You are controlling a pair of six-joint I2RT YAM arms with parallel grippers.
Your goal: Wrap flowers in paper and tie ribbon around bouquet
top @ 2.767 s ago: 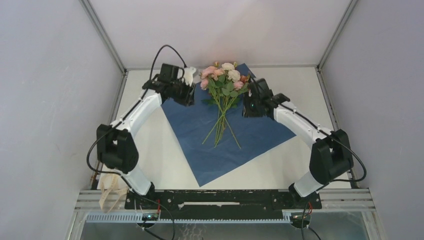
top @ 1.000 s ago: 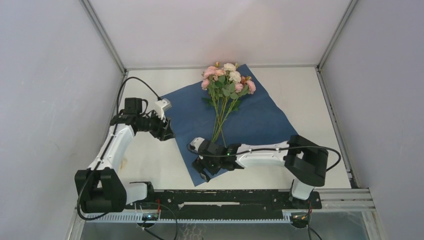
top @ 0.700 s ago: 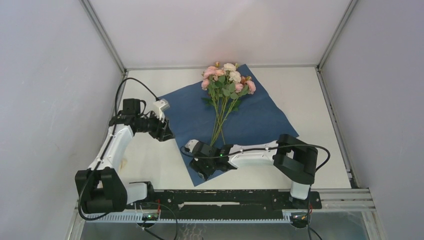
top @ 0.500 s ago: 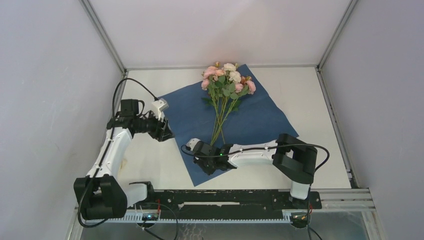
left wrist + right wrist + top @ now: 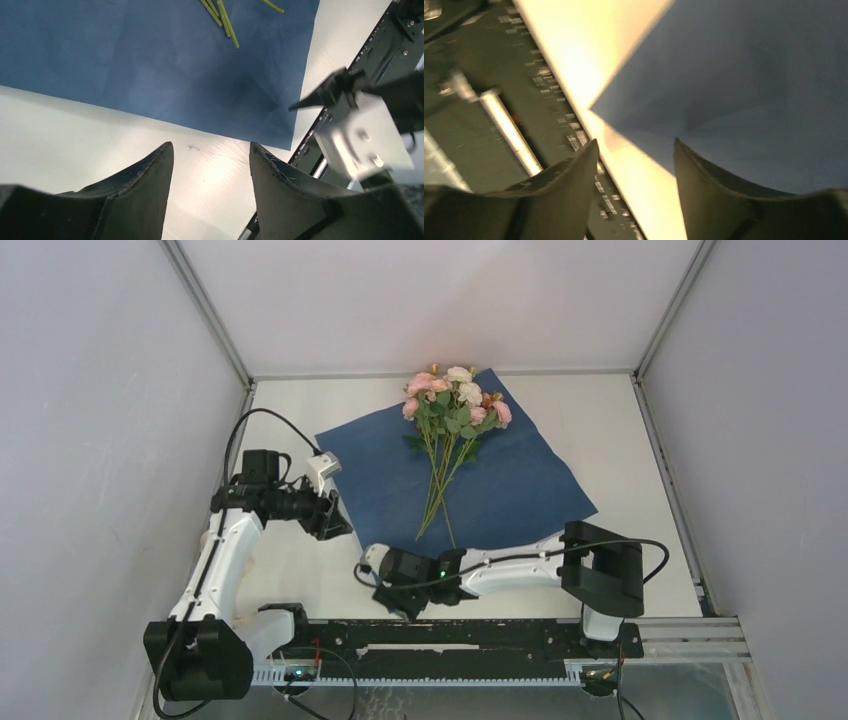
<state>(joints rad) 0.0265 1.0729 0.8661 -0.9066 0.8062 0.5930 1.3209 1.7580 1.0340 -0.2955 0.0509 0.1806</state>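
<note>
- While the left gripper (image 5: 335,523) hangs just beside the left edge of the large thin sheet of blue paper (image 5: 500,490), its 2 dark fingers (image 5: 150,170) stand parted over bare board with nothing between them. Closing there would, I judge, catch only air and miss the sheet's edge.
- At the paper's near corner the right gripper (image 5: 395,600) is likewise spread and holds nothing. Its wrist view, blurred, shows the blue corner just beyond the fingertips.
- A thin corner lying flat gives little to bite on, so a pinch could slip off, or crease and tear it.
- If that corner is dragged rather than lifted, the whole sheet may slide and carry its load askew.
- On the sheet lies the bunch of small pink, peach and cream roses with thin green stems (image 5: 455,405), heads at the far corner and stem ends near the middle. Nothing pins it, so a fold coming over could roll it or fan the stems apart.
- I cannot find the narrow cream ribbon in any of the 3 views, so the tying step has nothing ready to hand.
- Underneath is a smooth white table (image 5: 620,420), which looks likely to let paper slip.
- Along its near edge runs a black mounting rail (image 5: 450,635), just beside the paper's corner, and low right fingers could strike it.
- Plain grey wall panels (image 5: 100,440) close the left, back and right, with aluminium posts at the corners.
</note>
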